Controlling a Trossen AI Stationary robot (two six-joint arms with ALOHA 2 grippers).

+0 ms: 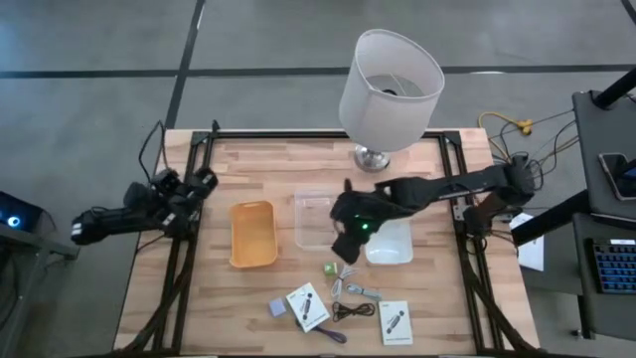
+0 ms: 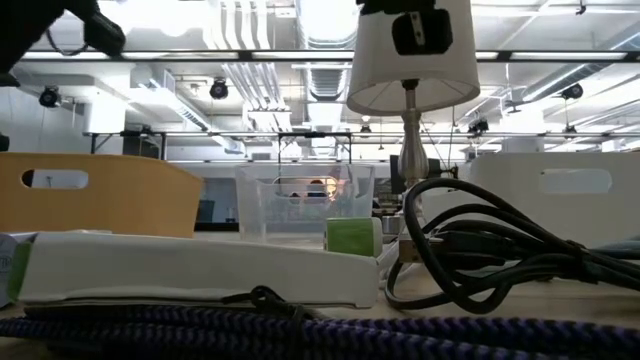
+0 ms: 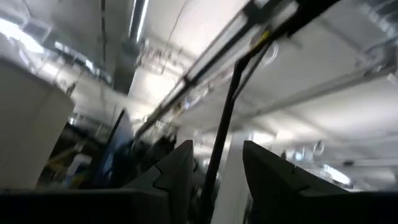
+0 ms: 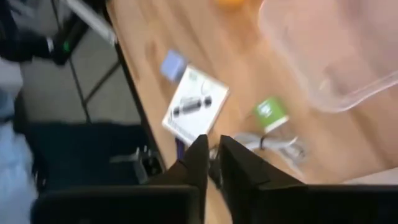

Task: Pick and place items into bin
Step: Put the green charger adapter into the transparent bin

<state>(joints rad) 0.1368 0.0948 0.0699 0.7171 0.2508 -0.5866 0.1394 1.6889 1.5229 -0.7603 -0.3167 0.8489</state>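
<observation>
We see the items strewn along the bench's (image 1: 258, 159) near edge: a green block (image 1: 329, 268), pale cables (image 1: 356, 290), two white cards (image 1: 307, 305), a lilac block (image 1: 277, 309) and a dark cable (image 1: 350, 311). None sits in a bin yet, and we judge they lie loose for picking one by one. Just behind them stand the orange bin (image 1: 252, 234), clear bin (image 1: 314, 221) and white bin (image 1: 390, 242). Our right end effector (image 1: 347, 251) hangs above the green block, fingers nearly together, holding nothing we can see. Our left end effector (image 3: 214, 177) moves over the bench's left side, partly parted and empty.
</observation>
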